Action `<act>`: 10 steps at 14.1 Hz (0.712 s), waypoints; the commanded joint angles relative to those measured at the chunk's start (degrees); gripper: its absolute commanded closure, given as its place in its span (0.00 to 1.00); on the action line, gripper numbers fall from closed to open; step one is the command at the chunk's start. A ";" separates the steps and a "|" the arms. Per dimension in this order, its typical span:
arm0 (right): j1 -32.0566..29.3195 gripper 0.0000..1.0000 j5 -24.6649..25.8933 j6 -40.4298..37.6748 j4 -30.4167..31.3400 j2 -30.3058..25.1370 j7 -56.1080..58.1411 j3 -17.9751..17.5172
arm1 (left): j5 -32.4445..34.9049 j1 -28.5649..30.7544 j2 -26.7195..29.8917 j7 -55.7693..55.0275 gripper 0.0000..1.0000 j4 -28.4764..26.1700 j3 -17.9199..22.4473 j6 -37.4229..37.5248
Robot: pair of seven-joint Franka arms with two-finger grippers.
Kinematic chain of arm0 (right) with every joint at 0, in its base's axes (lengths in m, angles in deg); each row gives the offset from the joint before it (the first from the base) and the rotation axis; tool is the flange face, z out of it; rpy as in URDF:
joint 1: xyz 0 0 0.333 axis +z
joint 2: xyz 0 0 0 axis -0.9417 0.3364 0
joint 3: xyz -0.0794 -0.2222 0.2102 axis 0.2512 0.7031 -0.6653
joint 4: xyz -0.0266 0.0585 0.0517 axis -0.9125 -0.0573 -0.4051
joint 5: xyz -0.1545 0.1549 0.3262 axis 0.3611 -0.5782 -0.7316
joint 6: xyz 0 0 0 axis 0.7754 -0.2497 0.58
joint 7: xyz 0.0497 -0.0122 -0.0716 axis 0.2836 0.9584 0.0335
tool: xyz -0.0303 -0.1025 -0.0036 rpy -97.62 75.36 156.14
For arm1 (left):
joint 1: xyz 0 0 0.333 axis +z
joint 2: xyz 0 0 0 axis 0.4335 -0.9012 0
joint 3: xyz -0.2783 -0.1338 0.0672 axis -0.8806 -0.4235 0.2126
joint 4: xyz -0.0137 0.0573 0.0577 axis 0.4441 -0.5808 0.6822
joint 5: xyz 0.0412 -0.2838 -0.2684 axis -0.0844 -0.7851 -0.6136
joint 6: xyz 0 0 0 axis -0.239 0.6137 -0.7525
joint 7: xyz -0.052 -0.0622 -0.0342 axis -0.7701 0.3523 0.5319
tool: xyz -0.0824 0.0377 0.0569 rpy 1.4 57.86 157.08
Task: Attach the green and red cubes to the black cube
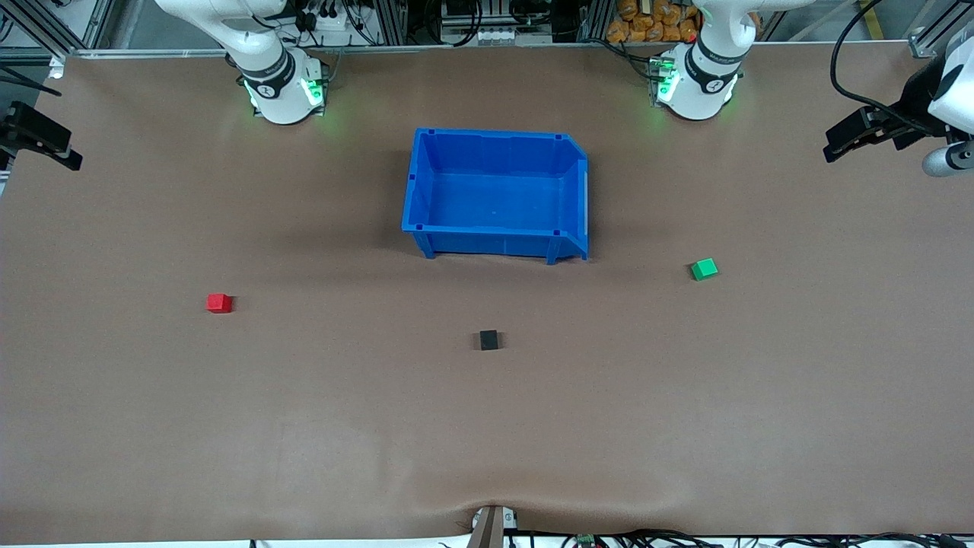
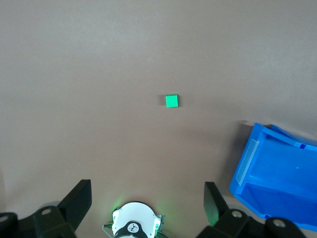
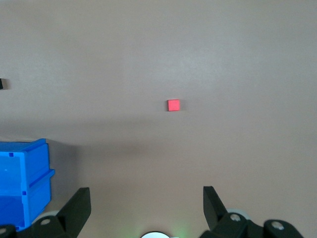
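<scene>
Black cube (image 1: 488, 340) lies apart from both spread-open tools, left (image 2: 146, 198) and right (image 3: 146, 201).

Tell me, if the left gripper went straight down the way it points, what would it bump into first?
Probably just the bare table. The left gripper hangs open high above it; the green cube lies nearest that line, slightly off it, though depth is unclear.

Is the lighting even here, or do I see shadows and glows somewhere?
Front view: even light, soft shadow around the blue bin, green glow at both arm bases. Left wrist view: the green cube is crisp, its shadow faint. Right wrist view: a broad dim band crosses the table near the red cube.
</scene>
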 commanded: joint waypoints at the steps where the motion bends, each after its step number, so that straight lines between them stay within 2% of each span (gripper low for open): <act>1: 0.36 0.00 -0.82 -0.29 -1.03 0.31 0.52 0.47 | 1.24 0.32 -0.35 1.40 0.00 1.39 -0.20 1.38; 10: -0.26 0.00 -1.08 -0.47 -1.12 0.58 0.43 0.65 | 2.74 -0.30 -1.93 2.62 0.00 0.25 -0.55 1.29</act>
